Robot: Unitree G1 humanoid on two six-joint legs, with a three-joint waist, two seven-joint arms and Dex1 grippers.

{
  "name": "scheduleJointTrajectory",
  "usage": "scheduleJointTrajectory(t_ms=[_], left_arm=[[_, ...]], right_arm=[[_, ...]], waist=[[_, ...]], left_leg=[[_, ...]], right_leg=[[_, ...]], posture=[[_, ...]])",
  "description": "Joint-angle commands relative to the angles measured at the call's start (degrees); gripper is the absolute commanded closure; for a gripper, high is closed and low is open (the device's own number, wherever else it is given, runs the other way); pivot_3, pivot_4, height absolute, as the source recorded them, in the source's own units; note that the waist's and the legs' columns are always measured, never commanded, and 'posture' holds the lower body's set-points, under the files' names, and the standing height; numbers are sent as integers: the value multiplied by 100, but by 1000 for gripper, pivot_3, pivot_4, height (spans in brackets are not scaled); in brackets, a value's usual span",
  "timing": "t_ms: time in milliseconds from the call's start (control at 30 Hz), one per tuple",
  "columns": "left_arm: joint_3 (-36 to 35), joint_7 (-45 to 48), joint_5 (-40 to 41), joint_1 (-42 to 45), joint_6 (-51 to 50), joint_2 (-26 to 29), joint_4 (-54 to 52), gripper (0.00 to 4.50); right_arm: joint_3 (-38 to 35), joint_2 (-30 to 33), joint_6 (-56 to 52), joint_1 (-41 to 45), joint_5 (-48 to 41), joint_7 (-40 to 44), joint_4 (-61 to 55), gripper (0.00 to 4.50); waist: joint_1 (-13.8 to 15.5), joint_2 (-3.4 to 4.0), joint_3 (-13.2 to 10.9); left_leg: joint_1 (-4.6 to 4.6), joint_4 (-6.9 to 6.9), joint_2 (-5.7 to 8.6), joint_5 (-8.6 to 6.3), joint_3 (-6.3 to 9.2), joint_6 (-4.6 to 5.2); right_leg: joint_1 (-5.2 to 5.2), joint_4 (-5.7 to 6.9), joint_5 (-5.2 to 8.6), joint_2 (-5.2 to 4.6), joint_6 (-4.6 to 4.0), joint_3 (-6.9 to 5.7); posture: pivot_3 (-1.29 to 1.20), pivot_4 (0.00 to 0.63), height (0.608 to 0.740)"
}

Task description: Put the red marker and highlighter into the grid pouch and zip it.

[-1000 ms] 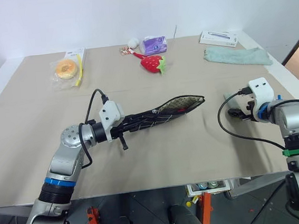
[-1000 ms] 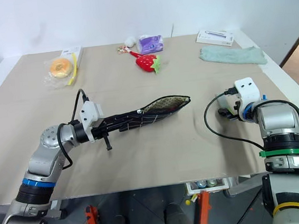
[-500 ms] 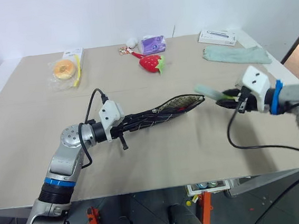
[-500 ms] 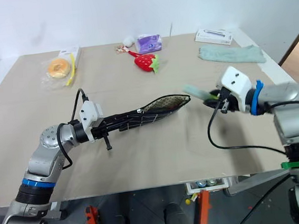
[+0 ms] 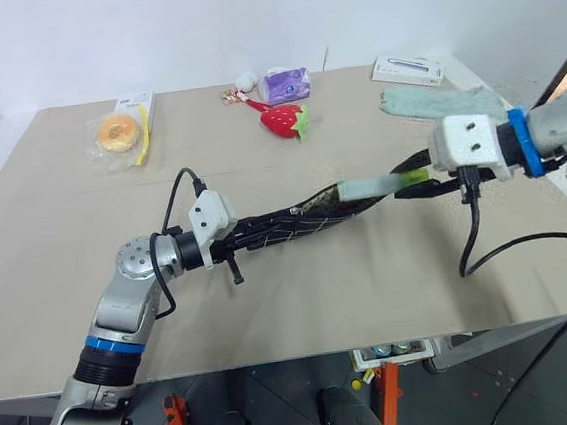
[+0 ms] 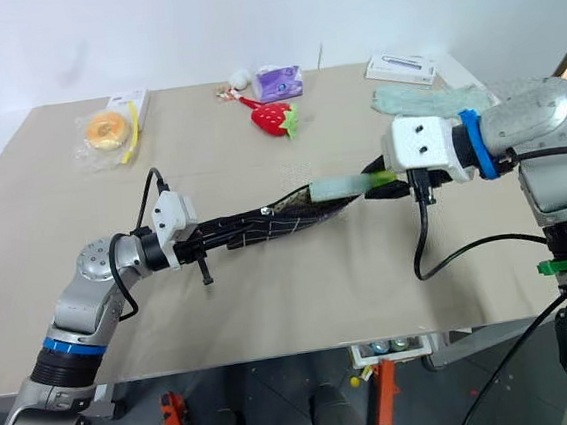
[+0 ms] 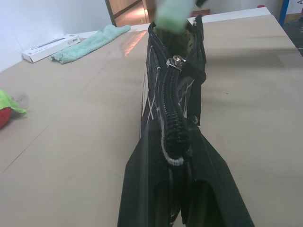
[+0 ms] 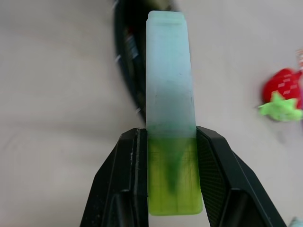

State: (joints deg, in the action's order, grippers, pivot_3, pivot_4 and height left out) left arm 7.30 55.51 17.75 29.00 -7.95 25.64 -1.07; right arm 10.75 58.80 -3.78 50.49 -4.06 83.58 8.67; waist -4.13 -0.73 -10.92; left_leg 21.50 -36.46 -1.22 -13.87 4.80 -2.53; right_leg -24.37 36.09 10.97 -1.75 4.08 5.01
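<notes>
Black jaws of the left gripper (image 5: 234, 239), left of centre, are clamped on the pouch (image 5: 294, 221), holding it off the surface (image 5: 302, 301) with its mouth open rightward. Right gripper (image 5: 413, 182), centre-right, pinches the highlighter (image 5: 373, 183), whose pale tip meets that mouth.

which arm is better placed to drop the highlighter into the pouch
Right. The right gripper already clamps the highlighter, its tip at the grid pouch's open mouth. The left gripper is shut on the pouch's other end, holding it up.
</notes>
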Motion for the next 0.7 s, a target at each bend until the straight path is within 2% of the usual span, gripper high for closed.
scheduleJointTrajectory(t_ms=[33,367,700], left_arm=[[-70,-17,31,65,35,0,-178,4500],[-31,-12,31,119,35,-40,-142,4500],[-29,-51,40,80,-1,-39,-219,4500]], right_arm=[[4,120,294,236,272,66,147,3461],[345,-736,126,561,486,-120,-160,3461],[467,-1215,-14,622,550,-225,-227,3461]], waist=[[0,0,0],[-20,0,0],[-3,1,0]], left_leg=[[0,0,0,0,0,0],[-7,0,-2,3,-1,-4],[-2,-1,-2,3,2,-4]], right_leg=[[0,0,0,0,0,0],[0,7,-6,3,-7,0],[0,6,-6,1,-7,-2]], posture=[[0,150,740],[0,150,740],[0,150,740]])
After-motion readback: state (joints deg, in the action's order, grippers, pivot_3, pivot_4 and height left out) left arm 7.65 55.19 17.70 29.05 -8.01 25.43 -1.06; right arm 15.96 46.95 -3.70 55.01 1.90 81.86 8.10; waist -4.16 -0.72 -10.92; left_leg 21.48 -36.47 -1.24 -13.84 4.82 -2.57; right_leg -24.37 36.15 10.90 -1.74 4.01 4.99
